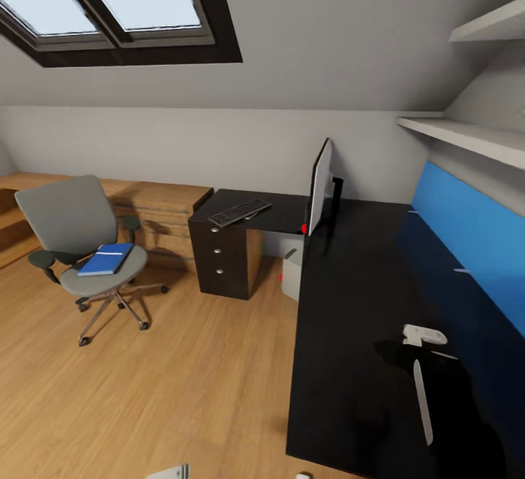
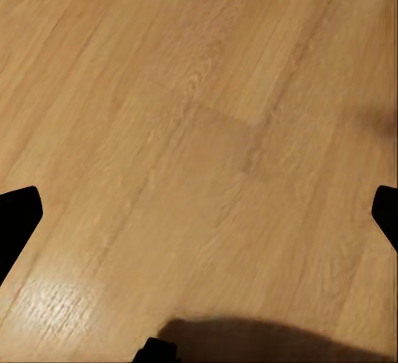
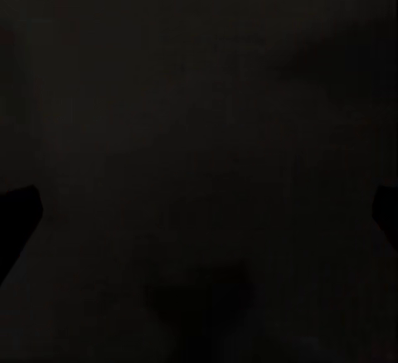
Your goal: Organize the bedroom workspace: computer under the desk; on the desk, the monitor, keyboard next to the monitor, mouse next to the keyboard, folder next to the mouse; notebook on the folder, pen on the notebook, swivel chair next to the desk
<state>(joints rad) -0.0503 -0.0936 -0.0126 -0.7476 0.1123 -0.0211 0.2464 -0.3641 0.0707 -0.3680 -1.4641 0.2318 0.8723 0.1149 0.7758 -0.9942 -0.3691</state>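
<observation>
The grey swivel chair [image 1: 73,225] stands on the wood floor at left, apart from the desk, with the blue folder [image 1: 106,259] lying on its seat. The black L-shaped desk [image 1: 350,333] runs along the right wall and turns at the back. On its back section lies the keyboard [image 1: 239,212]; the monitor [image 1: 319,186] stands at the corner, seen edge-on. The light grey computer [image 1: 292,272] sits under the desk. My right arm [image 1: 426,384] hangs over the desk top; the right gripper [image 3: 199,214] is open above the dark surface. The left gripper [image 2: 199,214] is open over bare floor.
A light-wood dresser [image 1: 164,211] runs along the back wall behind the chair. Black drawers [image 1: 219,260] close off the desk's left end. White shelves [image 1: 467,136] and a blue back panel [image 1: 474,238] line the right wall. Open floor [image 1: 182,377] lies between chair and desk.
</observation>
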